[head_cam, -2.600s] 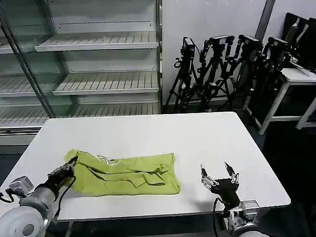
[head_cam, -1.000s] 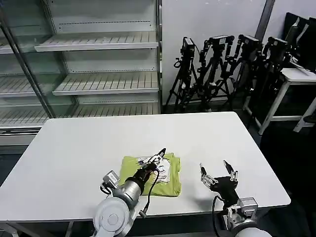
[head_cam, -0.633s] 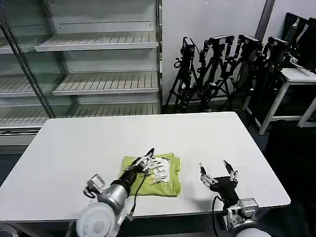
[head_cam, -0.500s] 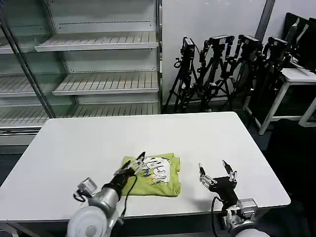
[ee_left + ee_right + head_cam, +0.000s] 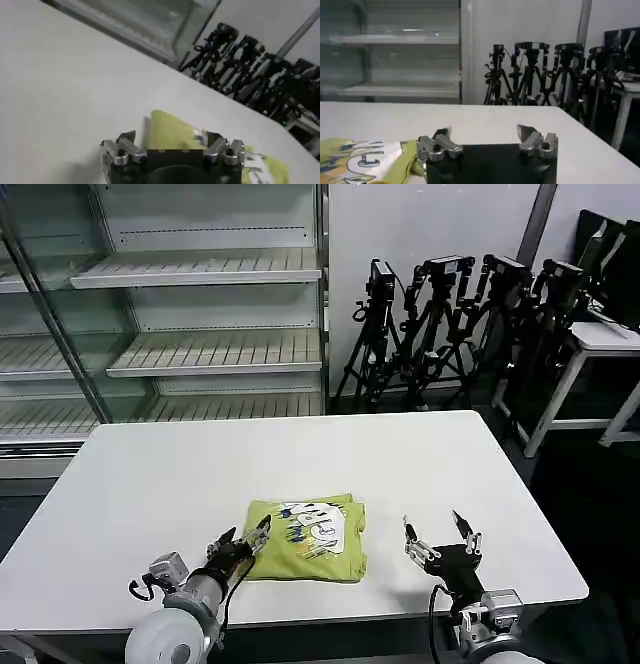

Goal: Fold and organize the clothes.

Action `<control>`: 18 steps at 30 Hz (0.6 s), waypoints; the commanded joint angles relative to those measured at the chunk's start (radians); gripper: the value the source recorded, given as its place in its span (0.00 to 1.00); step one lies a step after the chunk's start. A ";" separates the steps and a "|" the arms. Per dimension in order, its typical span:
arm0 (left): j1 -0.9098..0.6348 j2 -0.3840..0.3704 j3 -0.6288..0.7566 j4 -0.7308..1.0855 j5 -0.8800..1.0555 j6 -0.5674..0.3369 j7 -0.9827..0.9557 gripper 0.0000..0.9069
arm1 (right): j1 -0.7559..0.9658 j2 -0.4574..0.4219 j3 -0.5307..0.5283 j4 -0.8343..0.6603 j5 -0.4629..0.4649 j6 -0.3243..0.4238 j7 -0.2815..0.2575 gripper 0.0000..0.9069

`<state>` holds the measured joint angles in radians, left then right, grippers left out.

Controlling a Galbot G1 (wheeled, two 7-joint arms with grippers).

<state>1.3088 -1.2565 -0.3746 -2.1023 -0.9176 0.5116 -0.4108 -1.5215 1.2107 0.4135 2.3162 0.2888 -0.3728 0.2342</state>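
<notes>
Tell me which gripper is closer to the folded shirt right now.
Left. The left gripper, open, hovers well above the table, near the lime shirt's left edge; the right gripper, open, is off to its right, apart.

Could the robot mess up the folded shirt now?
Maybe. The left gripper is open well above the table, clear of the folded shirt, but if it came down on it, one finger could snag the top layer and pull the fold open. The shirt also lies near the table's front edge, so a nudge might slide it off.

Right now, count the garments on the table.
1: a folded lime shirt with a printed panel on top, near the table's front edge, between the open left gripper and open right gripper.
</notes>
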 commanded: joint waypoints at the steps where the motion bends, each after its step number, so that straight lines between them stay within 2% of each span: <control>1: -0.015 -0.005 0.011 0.062 -0.096 0.035 0.007 1.00 | -0.004 0.003 0.002 0.006 -0.001 -0.001 0.000 1.00; 8: -0.028 -0.011 0.017 0.084 -0.141 0.032 0.008 0.99 | -0.007 0.014 -0.004 0.014 -0.008 -0.005 0.000 1.00; 9: -0.023 -0.011 0.015 0.072 -0.159 0.031 0.007 0.86 | -0.010 0.016 -0.005 0.014 -0.010 -0.004 0.000 1.00; 10: -0.022 -0.011 0.014 0.072 -0.183 0.031 0.007 0.42 | -0.012 0.017 -0.005 0.015 -0.011 -0.004 -0.001 1.00; 11: -0.020 -0.011 0.012 0.064 -0.203 0.031 0.008 0.26 | -0.013 0.018 -0.004 0.015 -0.012 -0.004 -0.001 1.00; 14: -0.020 -0.011 0.006 0.062 -0.230 0.030 0.008 0.13 | -0.017 0.024 -0.001 0.020 -0.014 -0.004 0.000 1.00; 18: -0.031 -0.017 -0.006 0.061 -0.286 0.033 0.005 0.11 | -0.022 0.032 0.010 0.030 -0.014 -0.004 0.000 1.00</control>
<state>1.2854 -1.2680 -0.3735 -2.0532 -1.0652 0.5312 -0.3999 -1.5408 1.2373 0.4167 2.3399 0.2752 -0.3763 0.2337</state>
